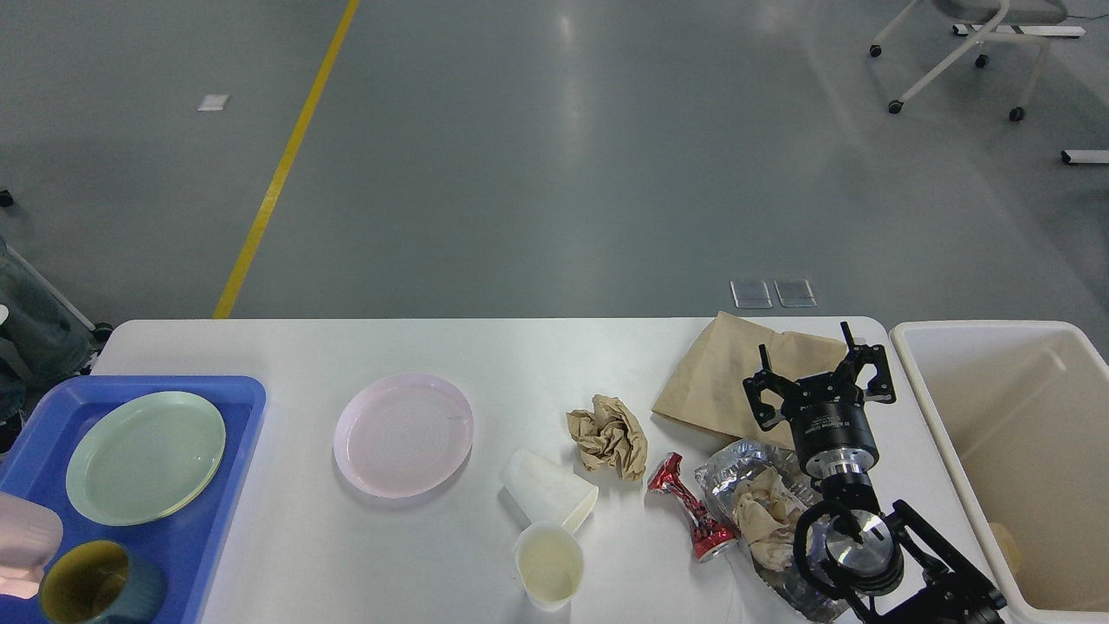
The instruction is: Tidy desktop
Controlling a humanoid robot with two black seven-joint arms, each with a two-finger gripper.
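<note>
Partly cropped pink cup [26,555] (bottom-left)

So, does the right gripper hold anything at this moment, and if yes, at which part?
No. The right gripper is open and empty, hovering over the flat brown paper bag. The left gripper is out of view.

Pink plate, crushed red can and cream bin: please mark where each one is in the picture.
Pink plate [404,434], head view, middle of its dish.
Crushed red can [690,510], head view, middle of its crumpled body.
Cream bin [920,383], head view, left rim beside the desktop.
</note>
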